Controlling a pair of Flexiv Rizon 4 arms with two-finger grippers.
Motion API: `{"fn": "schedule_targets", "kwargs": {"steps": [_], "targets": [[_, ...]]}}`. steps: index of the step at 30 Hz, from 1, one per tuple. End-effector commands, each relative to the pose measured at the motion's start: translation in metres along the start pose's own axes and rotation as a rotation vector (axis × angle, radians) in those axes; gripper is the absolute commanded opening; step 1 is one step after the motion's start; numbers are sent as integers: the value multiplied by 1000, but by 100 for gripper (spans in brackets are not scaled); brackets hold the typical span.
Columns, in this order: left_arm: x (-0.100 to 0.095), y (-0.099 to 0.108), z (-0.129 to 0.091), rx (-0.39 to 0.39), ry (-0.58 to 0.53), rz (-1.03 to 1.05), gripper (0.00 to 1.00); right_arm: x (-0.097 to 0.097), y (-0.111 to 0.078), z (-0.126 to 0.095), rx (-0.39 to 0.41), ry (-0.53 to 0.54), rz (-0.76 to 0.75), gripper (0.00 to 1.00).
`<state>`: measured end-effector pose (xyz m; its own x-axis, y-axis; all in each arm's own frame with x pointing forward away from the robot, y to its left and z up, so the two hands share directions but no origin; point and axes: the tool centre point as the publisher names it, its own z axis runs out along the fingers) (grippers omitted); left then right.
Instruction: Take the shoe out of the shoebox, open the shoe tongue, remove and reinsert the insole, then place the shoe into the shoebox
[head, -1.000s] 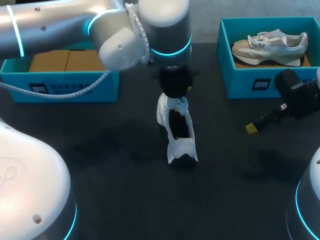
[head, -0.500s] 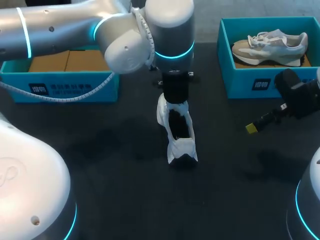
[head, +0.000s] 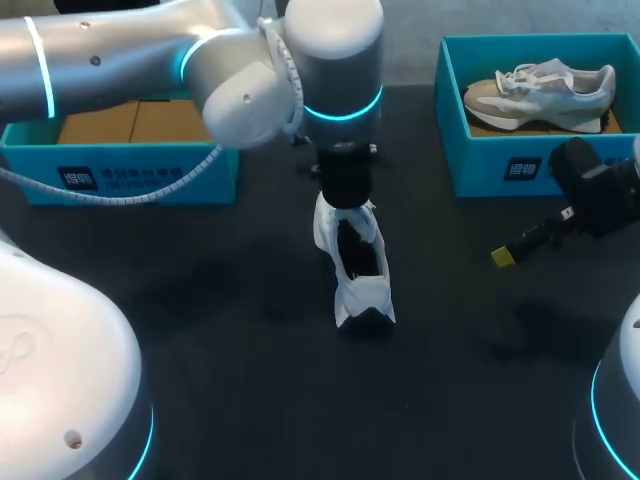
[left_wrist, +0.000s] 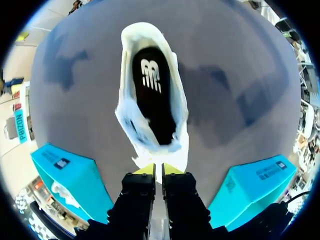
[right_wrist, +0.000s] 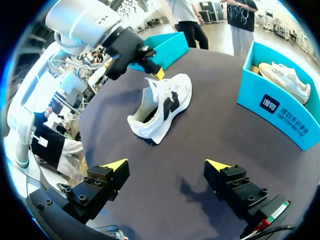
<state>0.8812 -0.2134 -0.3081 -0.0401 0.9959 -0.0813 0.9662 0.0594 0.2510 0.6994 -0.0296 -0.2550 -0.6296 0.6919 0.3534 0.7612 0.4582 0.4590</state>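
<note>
Left wrist view: left claw (left_wrist: 158, 169) pinches tongue (left_wrist: 159, 159) of shoe (left_wrist: 150, 85). Suggest peeling it slowly away from the opening, keeping the shoe flat on the worktop (left_wrist: 240, 75). Right claw (right_wrist: 166, 165) spread.

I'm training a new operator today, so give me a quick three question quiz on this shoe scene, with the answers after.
1. True or false: the white shoe sits inside the right shoebox.
2. What do the right jaws hold? A) the insole B) nothing C) a lace
3. Which arm's jaws are closed on the white shoe's tongue?
Key: 1 false, it stands on the table. 2 B, they are open, apart from the shoe. 3 the left arm.
</note>
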Motion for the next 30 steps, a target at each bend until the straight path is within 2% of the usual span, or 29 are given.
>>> {"fn": "schedule_targets", "kwargs": {"steps": [1,7,11,21,30], "targets": [[6,3,-4,5,4,2,9,0,0,0,0,-1,0,100],[5,-12,6,40,20,29,9,0,0,0,0,-1,0,100],[2,-29,11,58,35,65,9,0,0,0,0,-1,0,100],[-3,-58,4,101,24,87,13,0,0,0,0,-1,0,100],[-3,-50,-7,83,11,58,22,0,0,0,0,-1,0,100]]}}
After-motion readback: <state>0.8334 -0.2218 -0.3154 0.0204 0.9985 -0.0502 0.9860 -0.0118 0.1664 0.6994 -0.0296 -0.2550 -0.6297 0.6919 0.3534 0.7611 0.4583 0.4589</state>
